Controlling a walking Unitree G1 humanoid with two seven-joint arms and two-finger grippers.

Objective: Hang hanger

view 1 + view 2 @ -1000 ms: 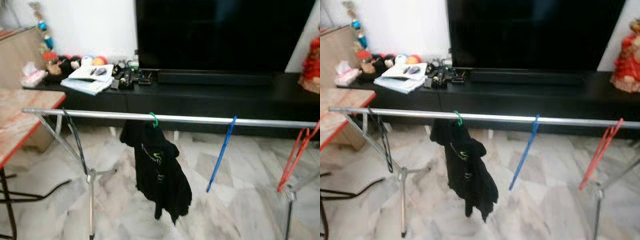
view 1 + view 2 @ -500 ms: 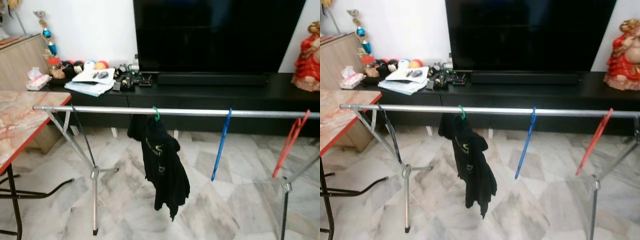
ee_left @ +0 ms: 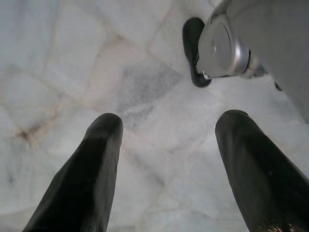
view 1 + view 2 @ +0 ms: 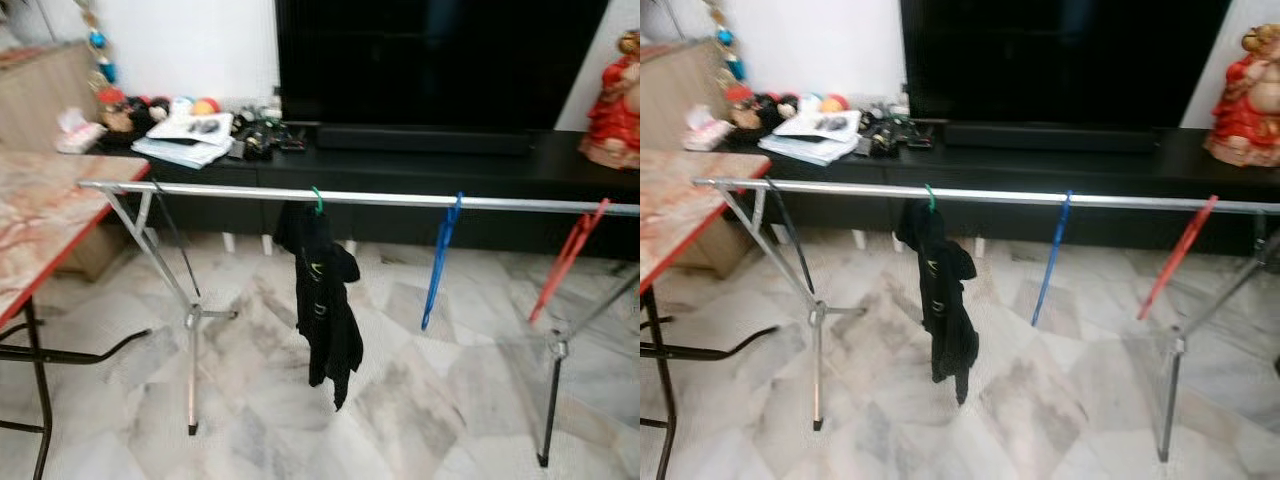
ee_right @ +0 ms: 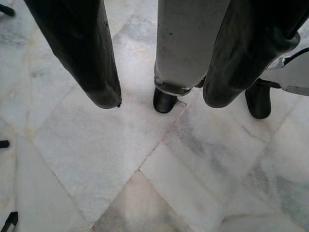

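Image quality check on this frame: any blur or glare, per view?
Left eye view: soft throughout, the rail and black garment slightly smeared. Right eye view: similar softness, TV an undetailed black mass. Left wrist view: left tool evenly lit, floor soft. Right wrist view: right tool near, tiles fairly sharp.

Rail (image 4: pixel 380 199): silver bar on crossed legs, carrying a green hanger (image 4: pixel 317 200) with a black garment (image 4: pixel 322 290), a blue hanger (image 4: pixel 438 262), a red hanger (image 4: pixel 566 260).
Floor (image 4: pixel 250 400): marble tiles (grey-veined) under the legs.
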